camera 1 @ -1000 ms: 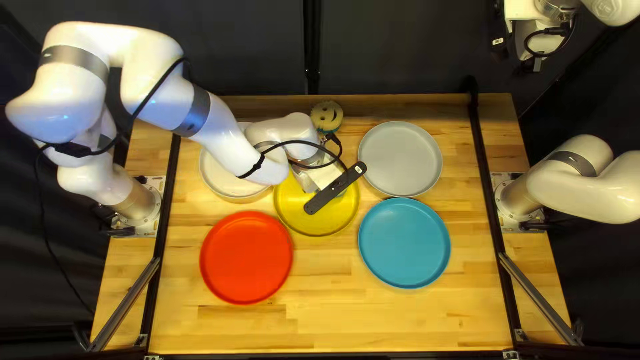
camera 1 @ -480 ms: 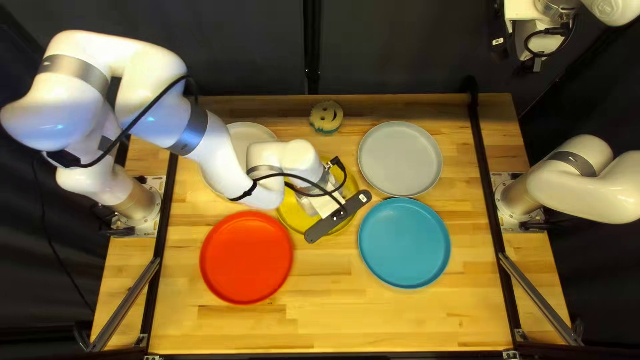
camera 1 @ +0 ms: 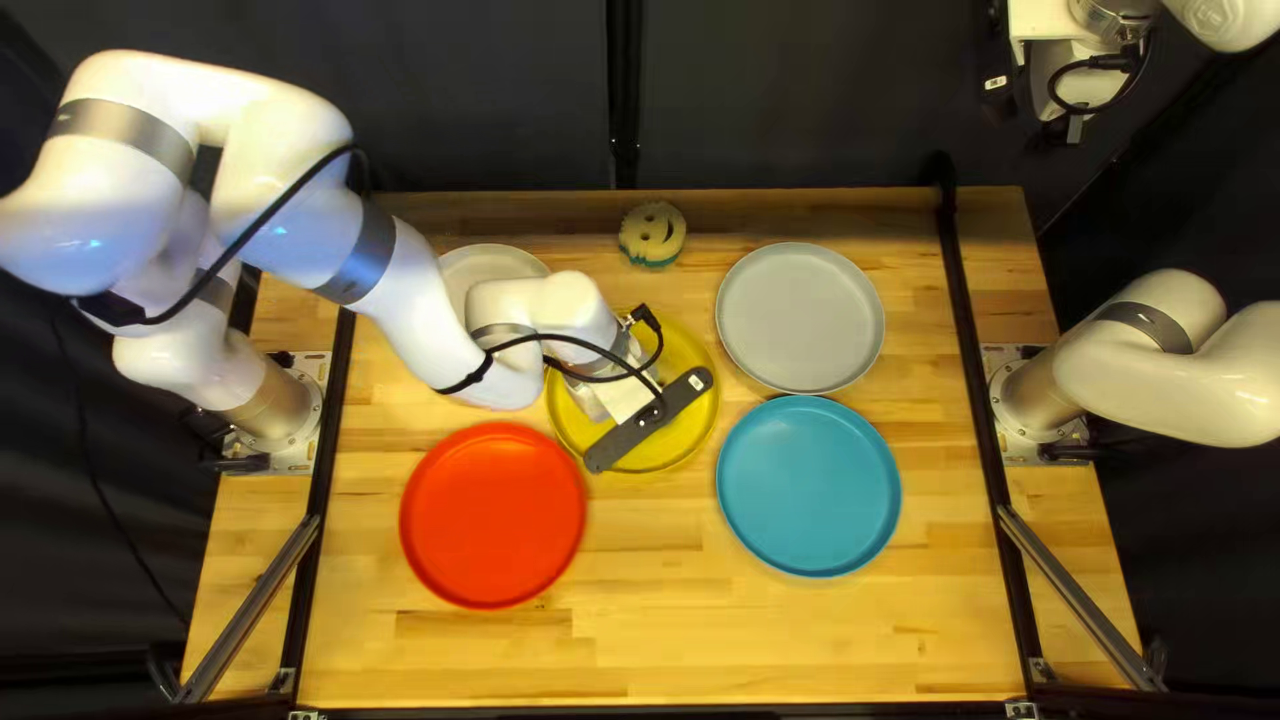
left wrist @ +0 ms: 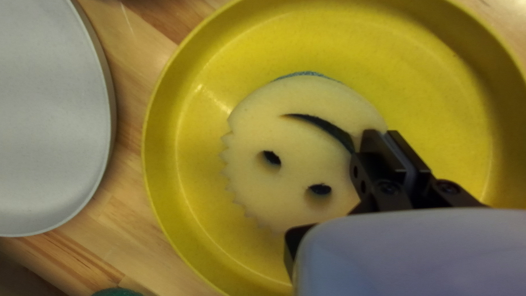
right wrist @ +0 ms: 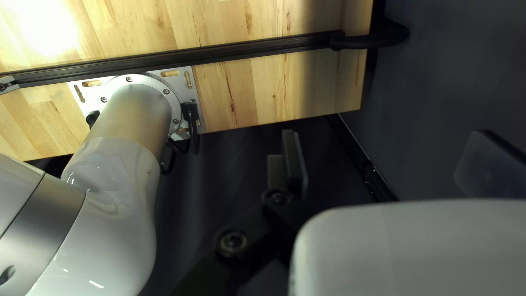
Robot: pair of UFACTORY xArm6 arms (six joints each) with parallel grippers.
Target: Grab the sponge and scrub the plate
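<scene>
My left claw (camera 1: 616,400) is low over the round yellow plate (left wrist: 471,109), drawn in narrow on the cream smiling foam sponge (left wrist: 290,131) by its mouth-side edge, though my near finger partly hides the pinch, so I hold that reading loosely. The sponge lies ahead of that claw, inside the plate, a sliver of blue scrubbing layer peeping past its rim. My right claw (camera 1: 1075,128) is raised off the table beyond its far right corner, spread wide with nothing between its fingers

All this sits on a striped, light wooden table (camera 1: 747,640), crossed by a black metal rail (camera 1: 980,387) on the side toward my right arm's base. Past my left claw, near the far edge, is a second smiling sponge (camera 1: 652,230) with a blue-green underside. A round grey plate (camera 1: 800,318) and a round blue plate (camera 1: 810,487) lie right of that claw, a round red plate (camera 1: 494,515) nearer and left, a round off-white plate (camera 1: 494,263) partly under my left arm. Behind everything hangs a dark curtain (camera 1: 507,100)
</scene>
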